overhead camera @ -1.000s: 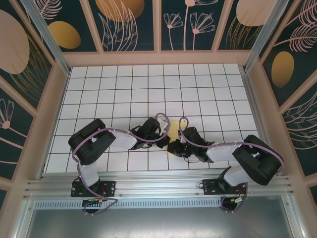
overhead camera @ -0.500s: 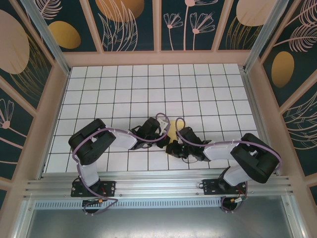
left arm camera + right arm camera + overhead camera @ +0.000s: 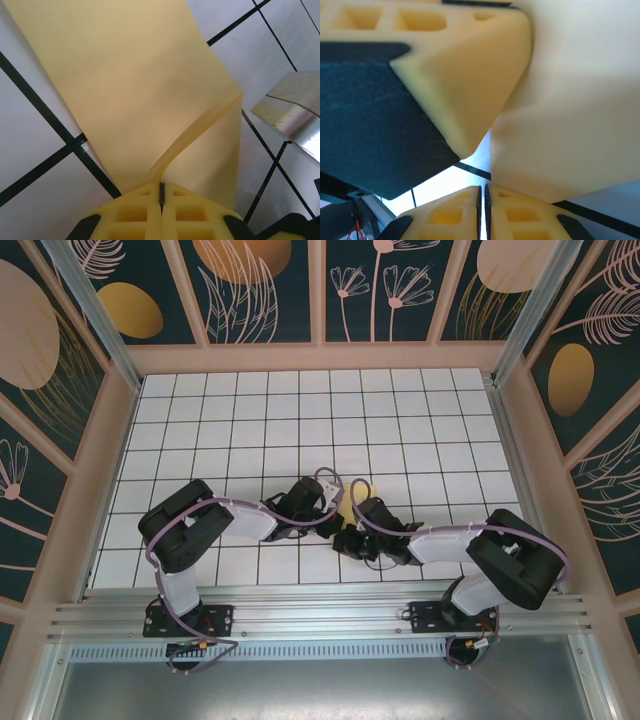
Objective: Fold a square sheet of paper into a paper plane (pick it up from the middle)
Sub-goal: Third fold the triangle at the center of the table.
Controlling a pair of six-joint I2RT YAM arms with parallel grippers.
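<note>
The white gridded table (image 3: 420,430) is bare across its far half. The left arm (image 3: 235,520) reaches in from the near left and the right arm (image 3: 450,540) from the near right, and their wrists meet near the middle of the near rows. The paper (image 3: 352,503) lies there between them, mostly hidden from above. In the left wrist view it rises off the tiles in a curved fold. The left gripper (image 3: 161,192) has its yellow pads pressed tight on that fold. The right gripper (image 3: 482,197) is slightly open, with the paper's edge touching its right pad; whether it pinches the paper I cannot tell.
</note>
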